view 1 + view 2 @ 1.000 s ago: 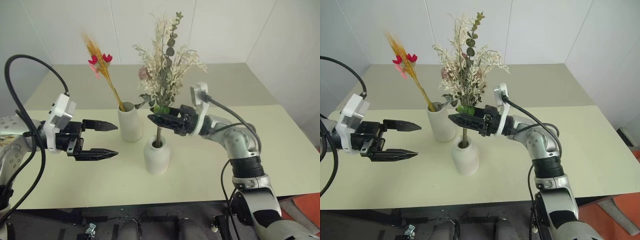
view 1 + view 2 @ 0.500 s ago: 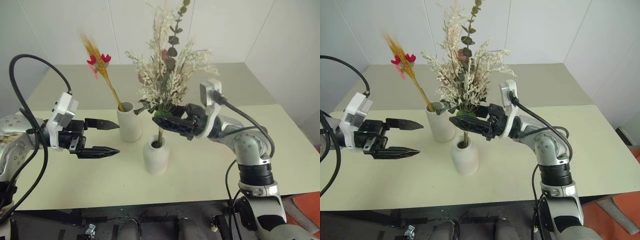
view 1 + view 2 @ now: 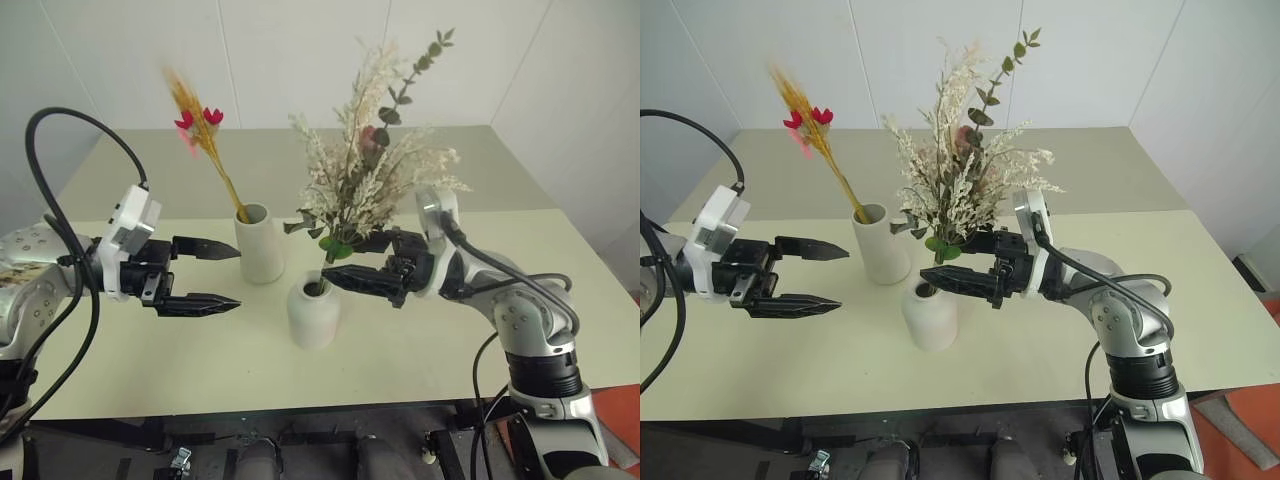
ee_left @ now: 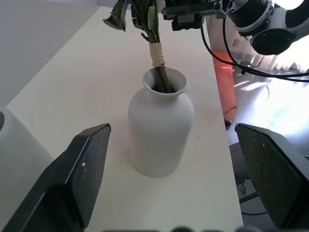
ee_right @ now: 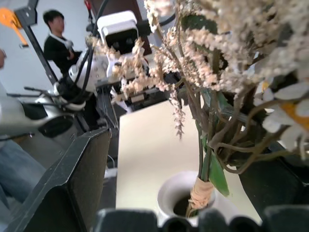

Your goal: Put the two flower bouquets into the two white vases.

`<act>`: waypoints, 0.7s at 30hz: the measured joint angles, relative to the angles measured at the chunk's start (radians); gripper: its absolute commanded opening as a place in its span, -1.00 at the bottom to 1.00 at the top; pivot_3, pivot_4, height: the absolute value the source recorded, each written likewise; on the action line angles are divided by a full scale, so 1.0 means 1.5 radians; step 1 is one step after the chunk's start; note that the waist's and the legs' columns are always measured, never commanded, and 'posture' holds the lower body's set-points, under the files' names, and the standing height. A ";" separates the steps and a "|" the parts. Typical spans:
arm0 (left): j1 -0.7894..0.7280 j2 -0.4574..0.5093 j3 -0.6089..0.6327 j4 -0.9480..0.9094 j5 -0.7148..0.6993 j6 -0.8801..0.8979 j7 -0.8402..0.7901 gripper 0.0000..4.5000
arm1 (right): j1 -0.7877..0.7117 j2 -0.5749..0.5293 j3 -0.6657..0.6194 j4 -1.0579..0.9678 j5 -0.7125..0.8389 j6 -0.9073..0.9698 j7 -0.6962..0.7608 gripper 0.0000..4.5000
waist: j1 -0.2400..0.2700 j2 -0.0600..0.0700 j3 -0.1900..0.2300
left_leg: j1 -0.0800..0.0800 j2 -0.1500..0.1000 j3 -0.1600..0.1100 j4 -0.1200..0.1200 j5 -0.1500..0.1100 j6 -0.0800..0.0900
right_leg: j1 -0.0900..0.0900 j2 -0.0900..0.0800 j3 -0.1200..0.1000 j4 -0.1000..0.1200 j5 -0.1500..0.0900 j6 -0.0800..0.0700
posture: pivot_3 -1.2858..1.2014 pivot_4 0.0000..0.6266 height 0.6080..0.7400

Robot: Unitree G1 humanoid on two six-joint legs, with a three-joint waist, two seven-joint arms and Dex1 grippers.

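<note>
At the left of the head views the left gripper hangs above the cream table with its two black fingers spread wide and nothing between them, pointing toward the centre. Just right of it, left of centre, the taller tapered white vase stands upright and holds the thin bunch of yellow wheat-like stalks with red-pink blooms, which leans toward the upper left. At centre, the squat narrow-necked white vase holds the stems of the fuller bunch of cream sprigs, green leaves and pale pink roses; its bare stem ends sit inside the neck, the tape above the rim, and the bunch tilts toward the upper right. Right of centre, the right gripper has its fingers apart on either side of the stems just above the neck, apparently not clamping them. Judged from this, both bouquets are placed; what remains is withdrawing the right arm without dragging the leaning bunch.
</note>
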 measured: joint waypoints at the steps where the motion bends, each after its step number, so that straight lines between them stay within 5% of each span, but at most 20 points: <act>1: 0.000 -0.002 -0.002 0.001 0.003 -0.001 0.000 1.00 | 0.002 -0.003 0.005 -0.007 -0.005 -0.003 0.001 0.99 | 0.000 0.000 0.000 | 0.000 0.000 0.000 0.000 0.000 0.000 | 0.000 0.000 0.000 0.000 0.000 0.000 | 0.03 -0.52 1.00; 11: 0.002 -0.006 -0.004 0.002 0.009 -0.003 -0.005 1.00 | 0.060 -0.128 0.033 -0.021 -0.093 -0.031 0.022 0.99 | 0.006 0.000 0.000 | 0.000 0.000 0.000 0.000 0.000 0.000 | 0.000 0.000 0.000 0.000 0.000 0.001 | 0.03 -0.52 1.00; 21: 0.007 -0.004 -0.002 0.005 0.010 -0.004 -0.009 1.00 | 0.137 -0.253 -0.058 -0.023 -0.095 -0.037 0.071 0.99 | 0.013 0.000 0.000 | 0.000 0.000 0.000 0.000 0.000 0.000 | 0.000 0.000 0.000 0.000 -0.001 0.001 | 0.03 -0.52 1.00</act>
